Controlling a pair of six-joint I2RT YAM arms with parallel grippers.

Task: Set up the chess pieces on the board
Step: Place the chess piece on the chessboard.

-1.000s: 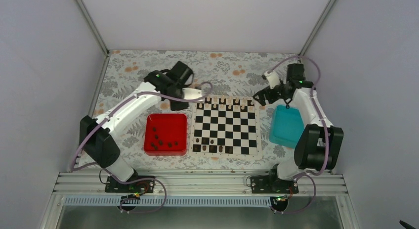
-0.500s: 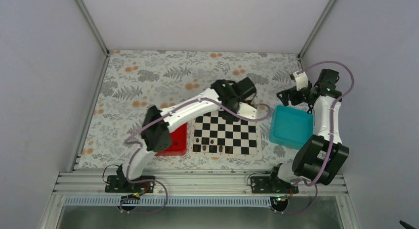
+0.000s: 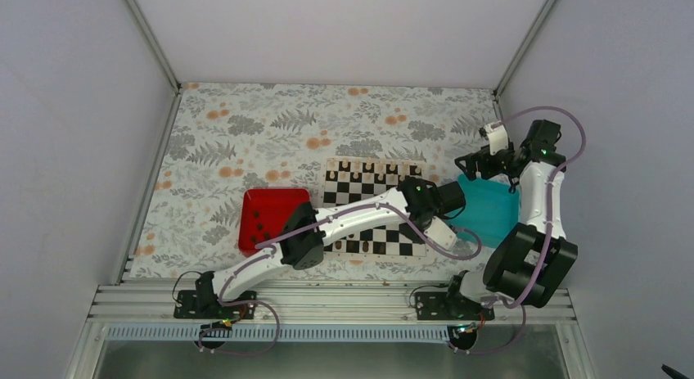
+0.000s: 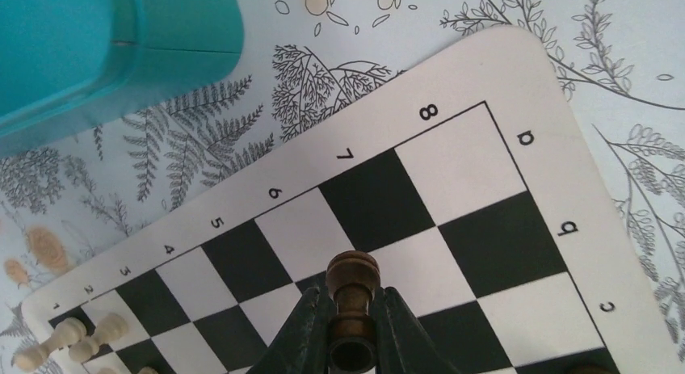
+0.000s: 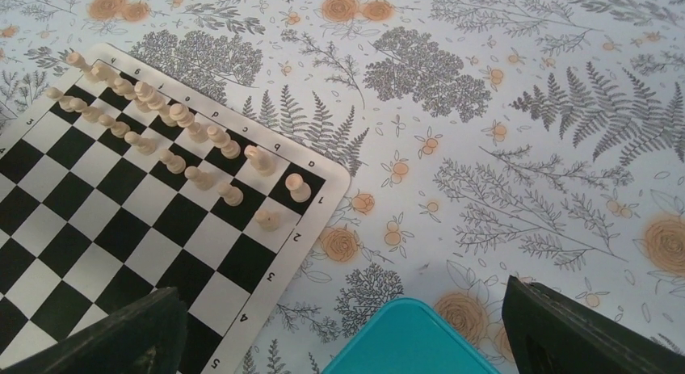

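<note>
**Dark rook pinched over the board's near right corner**

Grips a dark rook [image 4: 352, 281] in the left gripper [image 4: 353, 305], fingers [image 4: 311, 329] closed tight on its stem, round base poking out past the tips. Hangs with it over the chessboard [image 4: 485, 172], close to the corner marked 8 and a, on the side nearest the teal tray [image 4: 97, 43]; cannot tell whether touching the surface or just above it. Reaches there from the left base, arm stretched diagonally across the squares. Shows more dark pieces [image 3: 263, 226] loose in the red tray [image 3: 278, 199] just left of the board, plus a few standing on the board's near rows. Shows pale pieces [image 5: 161, 123] lined up in two rows along the far edge. Holds the right gripper [image 5: 347, 334] wide open and empty, above the far corner of the teal tray, over the floral tablecloth [image 5: 501, 107] and just beside the board's far right corner.
</note>
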